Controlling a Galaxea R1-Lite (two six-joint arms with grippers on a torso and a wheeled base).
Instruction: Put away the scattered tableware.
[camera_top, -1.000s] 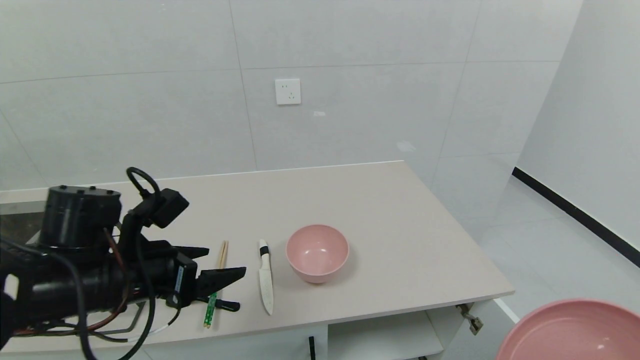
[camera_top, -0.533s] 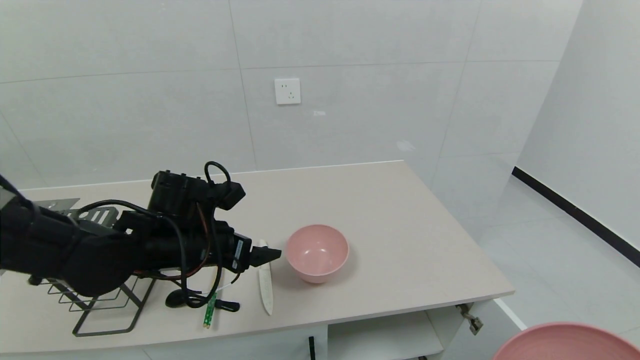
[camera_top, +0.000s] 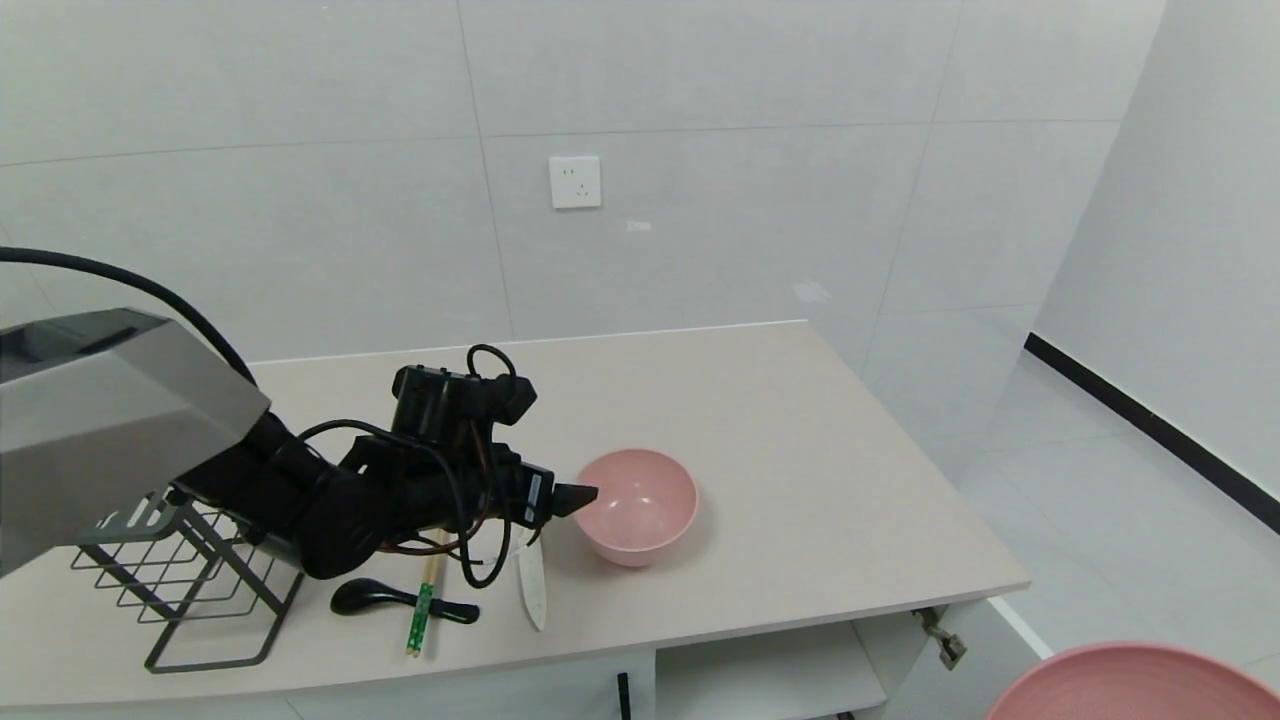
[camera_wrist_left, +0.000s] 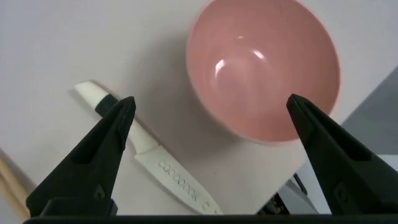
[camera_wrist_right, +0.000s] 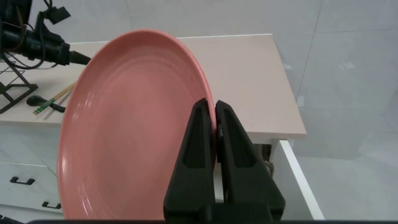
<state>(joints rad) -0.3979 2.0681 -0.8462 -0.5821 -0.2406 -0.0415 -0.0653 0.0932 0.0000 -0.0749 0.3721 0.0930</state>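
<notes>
On the beige counter I see the pink bowl standing upright, not far from the front edge. Just beside it, on its left, lies the white knife, with the blade tip pointing to the front edge. Further to the left lie the chopsticks and a black spoon, which cross each other. A wire rack stands at the left end of the counter.

My left gripper hangs low over the counter, with its tips close to the left rim of the bowl. Its two fingers are spread wide apart and hold nothing. From the left wrist camera, the bowl and the knife blade both appear between the fingers.

My right gripper is off the right front corner of the counter, a little higher than the counter top. Its fingers are pressed together on the rim of the pink plate and hold it away from the counter.
</notes>
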